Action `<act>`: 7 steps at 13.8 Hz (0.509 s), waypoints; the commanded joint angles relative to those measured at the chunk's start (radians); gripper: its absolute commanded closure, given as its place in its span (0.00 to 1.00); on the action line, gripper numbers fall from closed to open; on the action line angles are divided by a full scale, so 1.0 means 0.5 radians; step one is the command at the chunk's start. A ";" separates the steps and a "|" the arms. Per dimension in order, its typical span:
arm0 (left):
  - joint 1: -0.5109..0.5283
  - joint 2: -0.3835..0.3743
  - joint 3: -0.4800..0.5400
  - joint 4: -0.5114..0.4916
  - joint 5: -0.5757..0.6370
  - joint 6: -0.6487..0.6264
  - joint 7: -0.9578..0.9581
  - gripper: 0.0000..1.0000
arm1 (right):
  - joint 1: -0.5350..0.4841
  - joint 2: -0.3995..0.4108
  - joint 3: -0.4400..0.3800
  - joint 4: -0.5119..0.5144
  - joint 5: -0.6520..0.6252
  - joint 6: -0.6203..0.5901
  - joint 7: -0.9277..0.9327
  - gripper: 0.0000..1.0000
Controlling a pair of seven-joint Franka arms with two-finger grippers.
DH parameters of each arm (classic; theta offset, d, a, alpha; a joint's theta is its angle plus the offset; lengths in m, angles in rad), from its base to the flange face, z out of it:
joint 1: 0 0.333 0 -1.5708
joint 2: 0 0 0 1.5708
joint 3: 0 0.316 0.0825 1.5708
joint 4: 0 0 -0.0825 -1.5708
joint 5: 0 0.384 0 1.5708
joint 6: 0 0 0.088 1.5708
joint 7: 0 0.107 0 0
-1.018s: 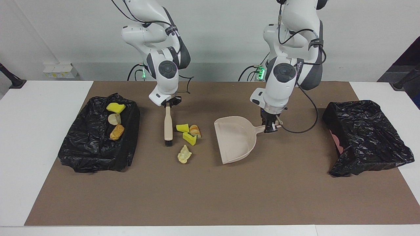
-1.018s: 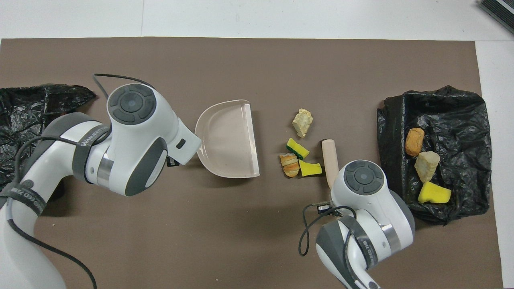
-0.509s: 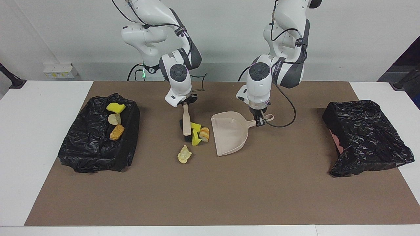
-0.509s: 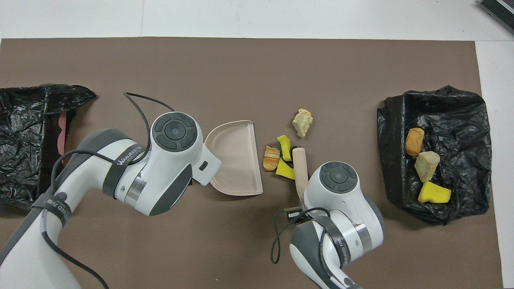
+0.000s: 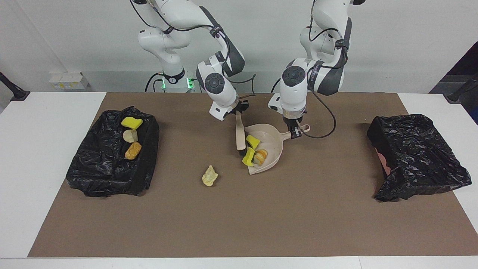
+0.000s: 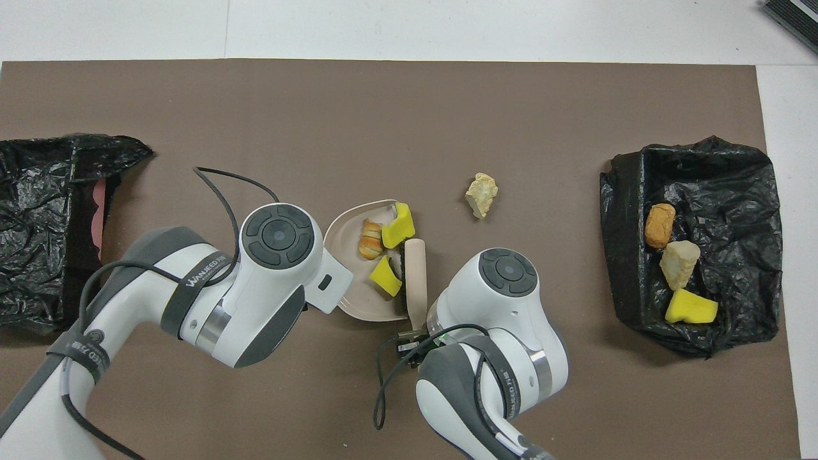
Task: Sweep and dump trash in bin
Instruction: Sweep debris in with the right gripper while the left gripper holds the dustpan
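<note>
1. The right gripper (image 5: pixel 239 109) is closed on the brush (image 5: pixel 240 135).
2. The left gripper (image 5: pixel 295 131) is closed on the dustpan (image 5: pixel 274 145) handle.
3. Three trash chunks (image 5: pixel 254 150) sit in the pan, near the mat's middle.
4. One cream chunk (image 5: pixel 210 175) lies loose beside the brush, toward the right arm's end, nearer the right arm.
5. The left arm's band reads "WANJEED", partly hidden.
</note>
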 commanded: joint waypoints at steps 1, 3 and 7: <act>-0.021 -0.090 0.025 -0.163 0.039 0.170 -0.043 1.00 | -0.034 -0.170 -0.006 0.074 0.022 -0.187 0.004 1.00; -0.018 -0.093 0.025 -0.173 0.036 0.167 -0.046 1.00 | -0.070 -0.311 -0.104 0.092 -0.203 -0.387 -0.023 1.00; -0.021 -0.105 0.025 -0.185 0.033 0.143 -0.282 1.00 | -0.095 -0.174 -0.300 0.223 -0.897 -0.433 -0.406 1.00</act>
